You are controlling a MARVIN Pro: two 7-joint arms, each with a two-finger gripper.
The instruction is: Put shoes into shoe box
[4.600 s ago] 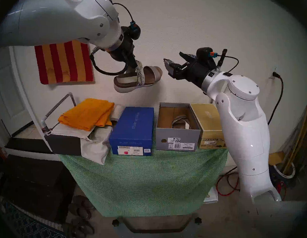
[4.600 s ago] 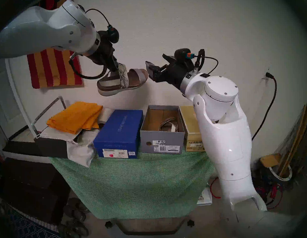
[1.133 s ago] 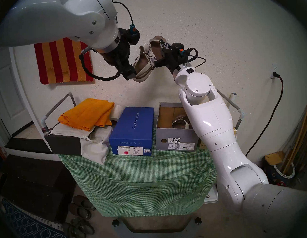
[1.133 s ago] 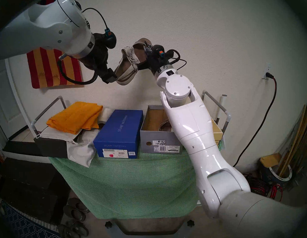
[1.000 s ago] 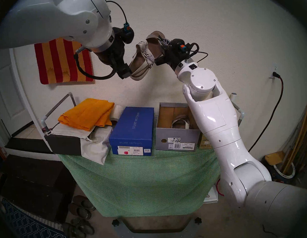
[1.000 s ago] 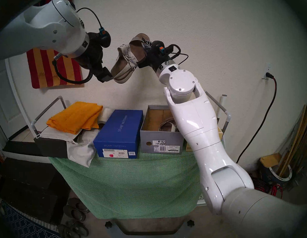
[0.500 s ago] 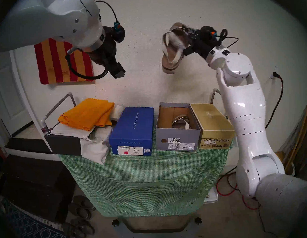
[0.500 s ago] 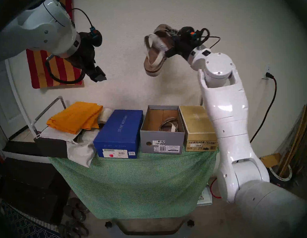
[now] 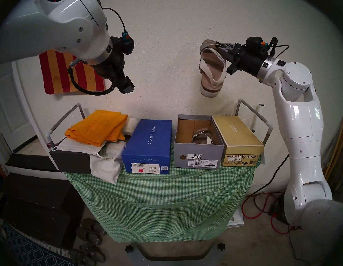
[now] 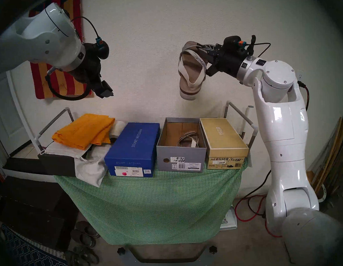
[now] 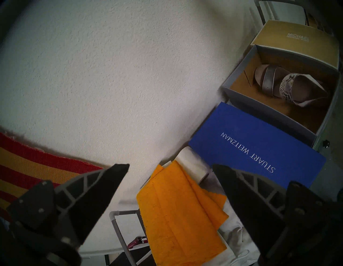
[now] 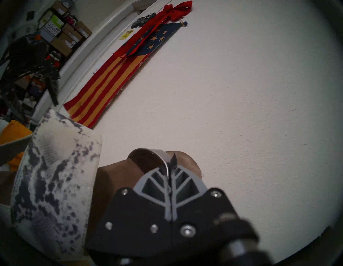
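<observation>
My right gripper [image 9: 222, 48] is shut on the thin front strap of one beige sandal [image 9: 211, 70], which hangs heel down in the air above the back of the grey shoe box [image 9: 198, 150]. The right wrist view shows the fingers [image 12: 157, 178] pinching that strap, with the snakeskin strap [image 12: 52, 176] at the left. The other sandal [image 9: 202, 137] lies inside the open box and also shows in the left wrist view [image 11: 289, 85]. My left gripper [image 9: 128, 87] is open and empty, high at the left near the wall; its jaws stand wide apart in the left wrist view [image 11: 170, 165].
The blue STUART WEITZMAN box [image 9: 147, 142] stands left of the grey box and the gold MICHAEL box [image 9: 236, 135] right of it. An orange cloth [image 9: 96, 126] and a white bag [image 9: 107, 161] lie at the left. Grey rails [image 9: 263, 122] flank the green-clothed cart. Slippers [image 9: 90, 230] lie on the floor.
The sandal passed from my left gripper to my right. The right arm swung it to the right, and it now hangs heel down over the grey box. The left gripper opened and drew back left.
</observation>
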